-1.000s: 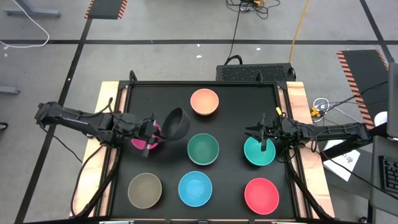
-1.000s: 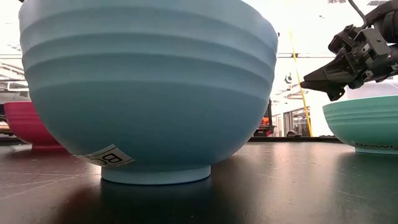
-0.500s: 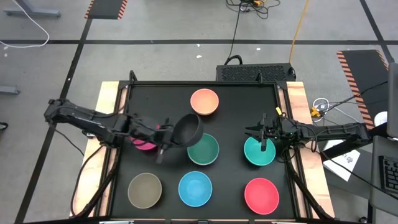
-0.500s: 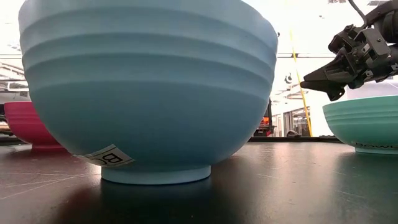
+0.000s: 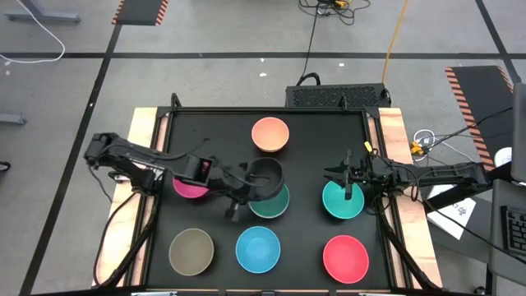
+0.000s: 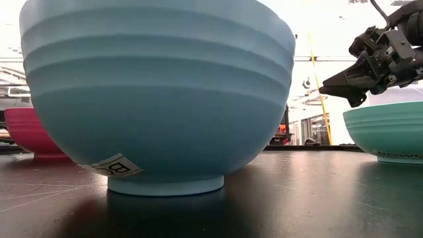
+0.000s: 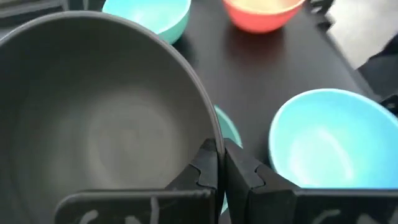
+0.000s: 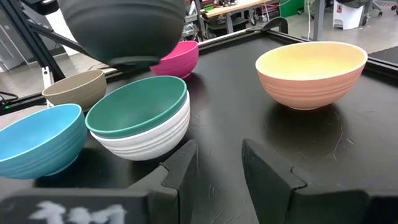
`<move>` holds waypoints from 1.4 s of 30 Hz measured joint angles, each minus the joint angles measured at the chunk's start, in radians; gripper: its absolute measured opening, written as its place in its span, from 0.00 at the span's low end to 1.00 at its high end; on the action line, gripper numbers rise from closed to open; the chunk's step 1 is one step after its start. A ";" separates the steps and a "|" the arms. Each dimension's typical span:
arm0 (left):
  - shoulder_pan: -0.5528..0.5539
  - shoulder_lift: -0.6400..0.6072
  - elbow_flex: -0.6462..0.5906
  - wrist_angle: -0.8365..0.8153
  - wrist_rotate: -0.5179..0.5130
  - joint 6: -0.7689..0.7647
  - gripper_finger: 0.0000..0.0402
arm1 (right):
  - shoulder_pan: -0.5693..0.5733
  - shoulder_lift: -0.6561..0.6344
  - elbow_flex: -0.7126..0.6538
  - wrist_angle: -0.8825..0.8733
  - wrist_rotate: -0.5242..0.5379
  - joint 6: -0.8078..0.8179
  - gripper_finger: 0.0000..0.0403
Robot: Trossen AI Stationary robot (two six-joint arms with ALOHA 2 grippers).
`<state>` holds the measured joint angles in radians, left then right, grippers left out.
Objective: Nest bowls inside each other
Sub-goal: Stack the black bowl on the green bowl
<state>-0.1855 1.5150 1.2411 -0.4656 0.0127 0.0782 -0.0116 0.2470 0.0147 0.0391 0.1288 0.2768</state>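
Note:
My left gripper point(image 5: 246, 182) is shut on a black bowl point(image 5: 265, 174) and holds it over the dark green bowl point(image 8: 135, 104), which sits nested in a white bowl point(image 8: 152, 138) at the table's middle. Standing singly on the table are the magenta bowl point(image 5: 188, 188), peach bowl point(image 5: 270, 134), olive bowl point(image 5: 191, 251), light blue bowl point(image 5: 258, 248), red bowl point(image 5: 345, 257) and teal bowl point(image 5: 343, 201). My right gripper point(image 8: 217, 163) stands open over the teal bowl's far rim with nothing between its fingers. My left gripper pinches the black bowl's rim point(image 7: 213, 132) on the side toward the table's near edge, with one finger point(image 7: 204, 167) inside the bowl and the other outside. The fingers come from the left, slanting down. The bowl hangs mouth up, clear of the green bowl below.
A raised frame and wooden strips point(image 5: 141, 156) edge the black tabletop. Bare tabletop lies between the green bowl and the teal one, and between the peach bowl and the right arm. The light blue bowl point(image 6: 158, 99) fills most of the low view.
My left gripper has carried the black bowl toward the table's right edge, from above the magenta bowl to above the green one, and has tipped further down. The bowl, which was tilted on its side, now hangs with its mouth up.

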 joint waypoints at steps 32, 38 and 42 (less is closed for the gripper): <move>-0.021 0.102 0.153 -0.178 0.075 -0.061 0.01 | 0.000 0.000 0.000 -0.003 -0.001 0.000 0.29; -0.015 0.102 0.153 -0.212 0.088 -0.060 0.01 | 0.000 0.000 0.000 -0.003 -0.001 -0.001 0.29; -0.015 0.127 0.154 -0.211 0.091 -0.062 0.01 | 0.000 0.000 0.000 -0.003 -0.001 -0.002 0.29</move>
<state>-0.2005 1.6423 1.3949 -0.6768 0.1038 0.0160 -0.0116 0.2474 0.0147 0.0364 0.1280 0.2743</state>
